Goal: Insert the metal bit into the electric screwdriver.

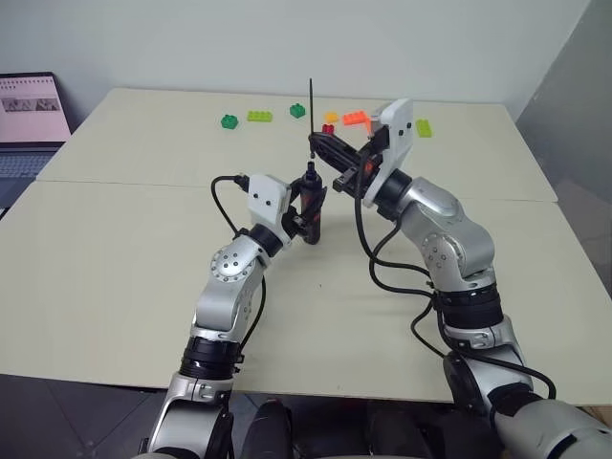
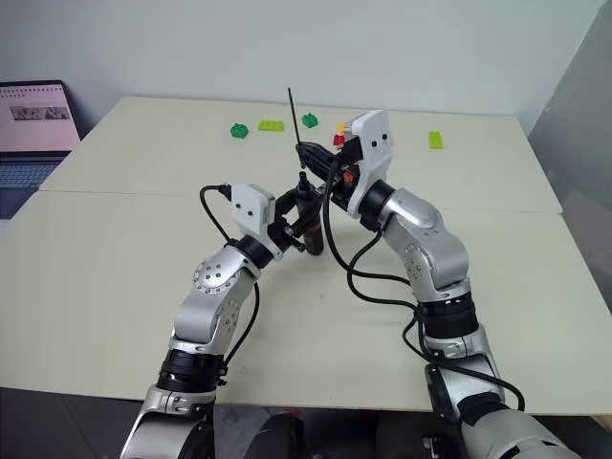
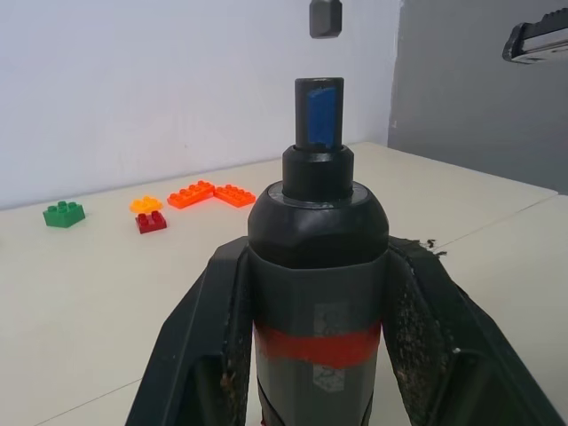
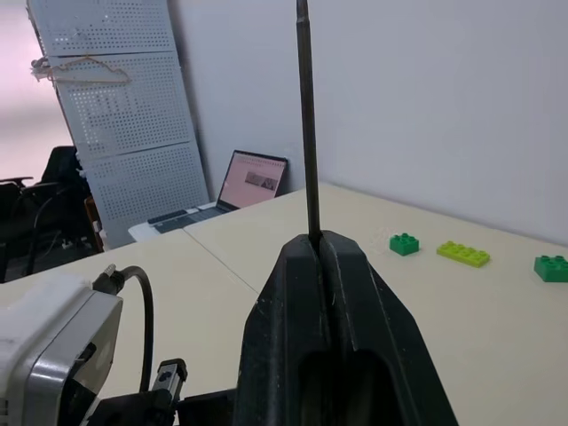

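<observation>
My left gripper is clamped on the electric screwdriver, holding it upright above the table with its blue tip up. Just above that tip, my right gripper has its fingers pressed together on the metal bit, which stands straight up from them. Beyond the screwdriver, coloured toy bricks lie scattered near the table's far edge.
</observation>
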